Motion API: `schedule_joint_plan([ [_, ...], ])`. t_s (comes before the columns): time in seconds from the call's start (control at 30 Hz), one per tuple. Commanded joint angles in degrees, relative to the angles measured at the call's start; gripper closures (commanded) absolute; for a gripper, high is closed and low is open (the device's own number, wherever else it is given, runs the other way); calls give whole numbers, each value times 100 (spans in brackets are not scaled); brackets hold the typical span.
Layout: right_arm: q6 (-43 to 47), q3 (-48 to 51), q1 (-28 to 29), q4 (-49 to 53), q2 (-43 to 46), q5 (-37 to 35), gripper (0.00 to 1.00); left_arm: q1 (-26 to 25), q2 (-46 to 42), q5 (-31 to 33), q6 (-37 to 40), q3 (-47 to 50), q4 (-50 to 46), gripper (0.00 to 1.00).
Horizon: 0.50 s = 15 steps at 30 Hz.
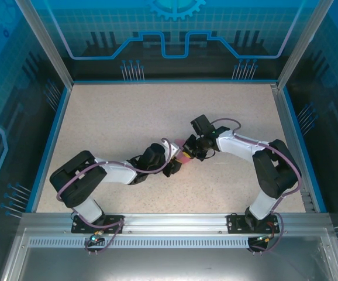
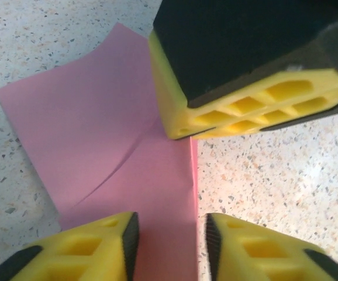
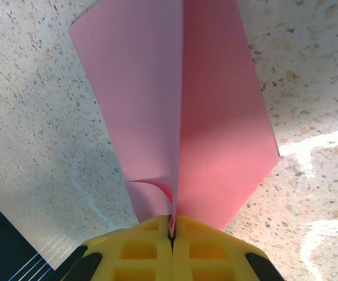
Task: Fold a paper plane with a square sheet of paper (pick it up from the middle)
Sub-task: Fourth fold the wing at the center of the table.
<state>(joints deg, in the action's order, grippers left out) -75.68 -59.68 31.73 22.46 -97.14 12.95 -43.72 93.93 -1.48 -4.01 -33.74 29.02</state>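
1. Right gripper [image 1: 193, 151], top view: it is meeting the left gripper [image 1: 175, 165] near the middle of the speckled table [image 1: 128, 111], with both arms reaching inward from their bases. Pink paper [image 1: 184, 156] is showing between the two grippers, mostly covered by them. Jaw positions are not readable from this height.
2. Left wrist view: the left gripper's jaws are standing apart, not clamped. A strip of the pink paper is running through the gap, with its straight folded edge lying close to the right-hand finger. The rest of the paper is spreading to the left on the table, with a curved crease crossing it. The right gripper's yellow-and-black fingers are sitting on the far end of the folded edge.
3. Right wrist view: the right gripper's jaws are closed together, pinching the pink paper at a fold. Two panels are spreading away from the pinch, paler on the left and deeper on the right, divided by a straight crease. A small curl of paper is showing just left of the fingertips.
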Motion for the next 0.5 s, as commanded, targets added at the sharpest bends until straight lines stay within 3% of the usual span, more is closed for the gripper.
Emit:
schedule_joint_plan([
  [0.0,-45,-159,-94,241,-93,162,98,-24,64,149,161,64,139,69],
  [0.27,65,-158,-157,230,-120,280,90,-25,99,257,100,85,87,82],
  [0.47,935,-216,-237,239,69,107,54,-26,139,244,-457,186,173,85],
])
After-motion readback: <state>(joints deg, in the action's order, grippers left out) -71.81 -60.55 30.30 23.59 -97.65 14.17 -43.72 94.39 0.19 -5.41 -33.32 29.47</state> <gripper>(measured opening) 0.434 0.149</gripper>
